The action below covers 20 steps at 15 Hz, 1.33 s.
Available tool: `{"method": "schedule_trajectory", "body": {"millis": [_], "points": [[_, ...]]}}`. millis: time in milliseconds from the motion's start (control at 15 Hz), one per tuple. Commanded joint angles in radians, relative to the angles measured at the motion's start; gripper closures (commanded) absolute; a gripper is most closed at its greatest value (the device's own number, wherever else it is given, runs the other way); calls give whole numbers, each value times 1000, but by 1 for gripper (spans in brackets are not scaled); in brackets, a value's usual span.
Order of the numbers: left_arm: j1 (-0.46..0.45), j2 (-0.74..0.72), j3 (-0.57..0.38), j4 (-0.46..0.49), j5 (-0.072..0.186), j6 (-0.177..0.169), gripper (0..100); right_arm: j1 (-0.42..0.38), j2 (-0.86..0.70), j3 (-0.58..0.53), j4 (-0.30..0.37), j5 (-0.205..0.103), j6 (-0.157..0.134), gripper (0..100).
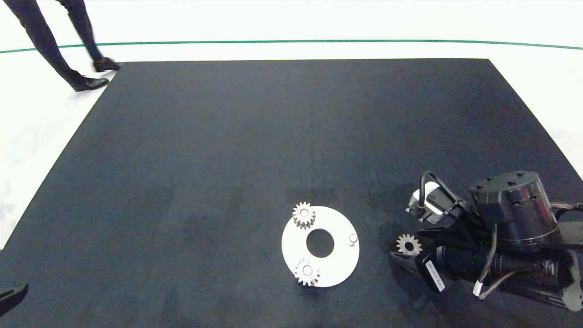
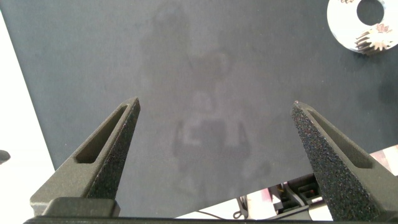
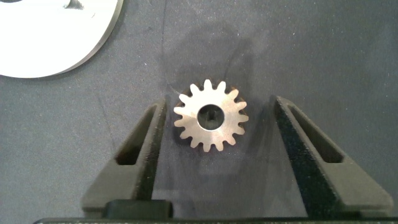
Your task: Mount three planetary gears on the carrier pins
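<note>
Lying between right pincer (image 3: 217, 118) fingers (untouched): gear (image 3: 211, 116)

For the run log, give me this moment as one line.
gears on pins: two | bare pin: one | third gear: flat on mat, between open right gripper fingers | left gripper: open, idle

a lab: black mat (image 1: 227, 136) on white floor (image 1: 319, 23), green line (image 1: 291, 41).
</note>
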Motion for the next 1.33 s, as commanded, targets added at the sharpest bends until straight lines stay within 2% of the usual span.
{"method": "schedule_trajectory", "body": {"millis": [67,533,800,1333], "points": [[0,4,1,4,1,0,0,1,0,5,-1,0,-1,37],[-2,-2,4,8,-1,0,0,1,37,2,-5,3,2,52],[-2,-9,9,8,-1,0,0,1,41,2,-33,1,2,60],[-2,-12,12,8,-1,0,0,1,40,5,-33,1,5,76]]}}
